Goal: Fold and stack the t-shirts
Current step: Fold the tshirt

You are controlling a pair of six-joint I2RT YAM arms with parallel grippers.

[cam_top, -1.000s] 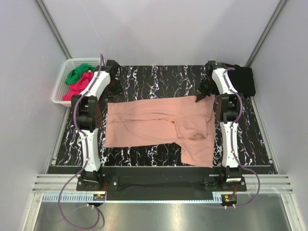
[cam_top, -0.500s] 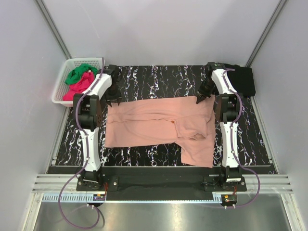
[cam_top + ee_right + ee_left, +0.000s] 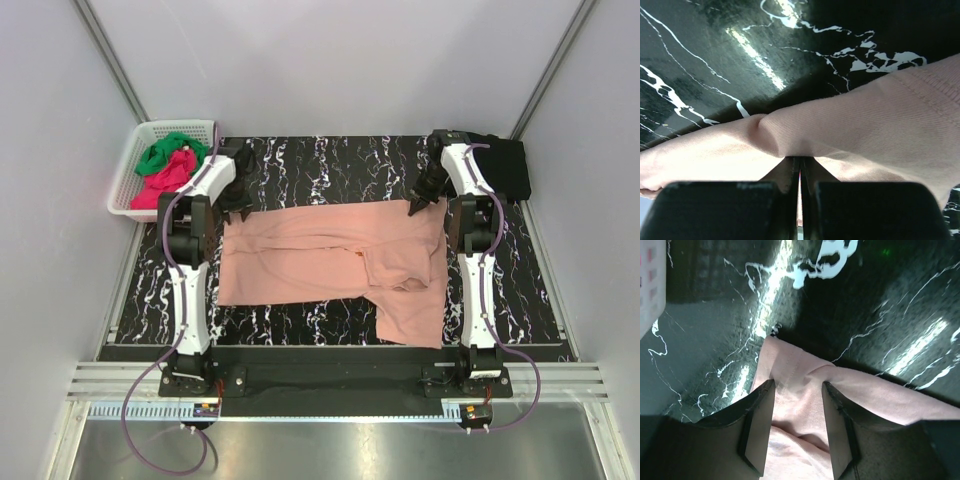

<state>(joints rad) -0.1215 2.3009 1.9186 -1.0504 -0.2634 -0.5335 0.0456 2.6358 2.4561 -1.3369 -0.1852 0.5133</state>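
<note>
Black marble-patterned table point(image 3: 330, 160), far-left corner: a white basket point(image 3: 122, 190) stands beside it, holding a green tee point(image 3: 160, 155) and a magenta-red tee point(image 3: 165, 180). The left gripper point(image 3: 797, 385) sits over the far-left corner of the salmon-pink t-shirt point(image 3: 320, 255), jaws parted with cloth between them (grip not confirmed); the shirt lies spread across mid-table, its right part folded over. The right gripper point(image 3: 800, 162) is clamped tight on a ridge of cloth at the shirt's far-right corner, and a black tee point(image 3: 505, 165) lies at the table's far-right edge.
</note>
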